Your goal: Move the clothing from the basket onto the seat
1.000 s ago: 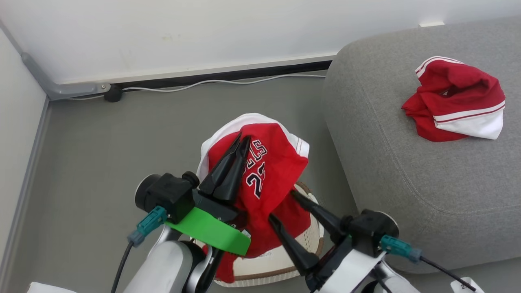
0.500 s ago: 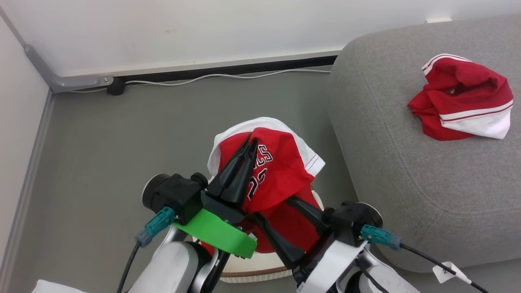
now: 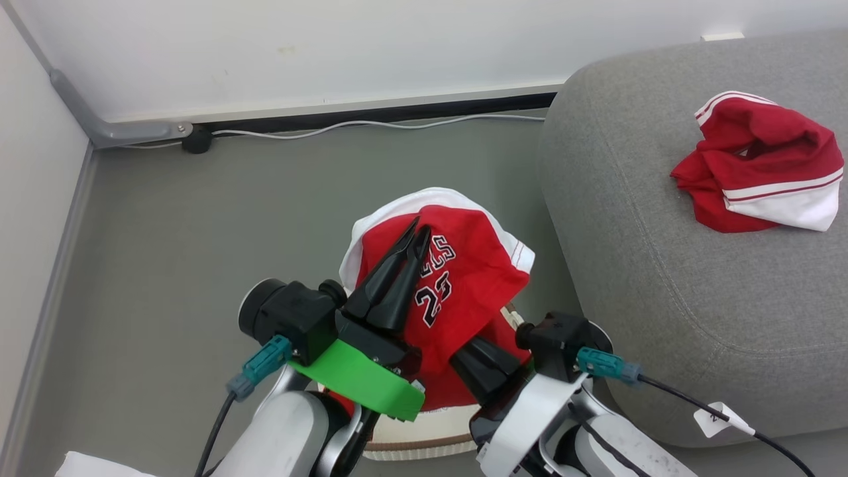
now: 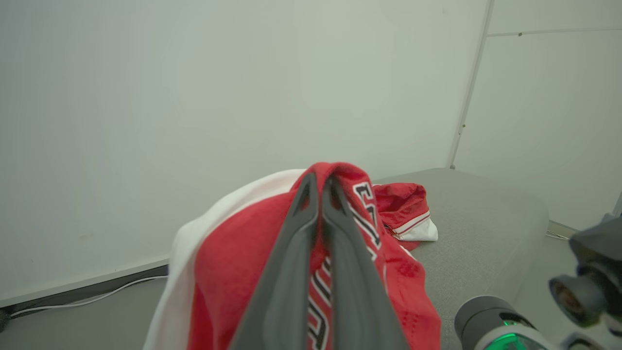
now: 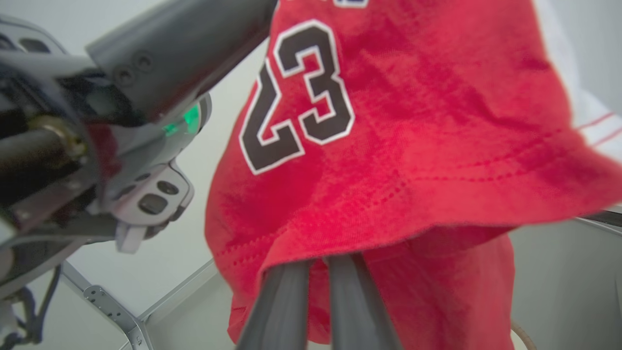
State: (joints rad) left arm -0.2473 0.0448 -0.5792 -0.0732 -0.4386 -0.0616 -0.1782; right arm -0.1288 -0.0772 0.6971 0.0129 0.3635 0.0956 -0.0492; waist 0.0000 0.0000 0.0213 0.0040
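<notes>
Showing two red garments: one numbered jersey (image 3: 457, 291) hangs above the single basket (image 3: 424, 434), pinched by the left gripper (image 3: 421, 228), fingers together; the other garment (image 3: 762, 165) lies on the seat (image 3: 662, 278). On the right gripper (image 5: 320, 260), fingers together, tips hidden under the jersey hem; any grip on cloth cannot be told. Basket largely covered.

- Jersey (image 3: 470, 278): red with white trim and a black "23", held up over the basket near the middle of the head view, draped across the closed left hand (image 3: 417, 232).
- Other garment (image 3: 762, 165): red with white stripes, crumpled on the seat at 2 o'clock.
- Basket (image 3: 437, 430): cream with a brown rim, at 6 o'clock, mostly covered.
- Seat (image 3: 662, 265): grey cushion, at 3 o'clock.
</notes>
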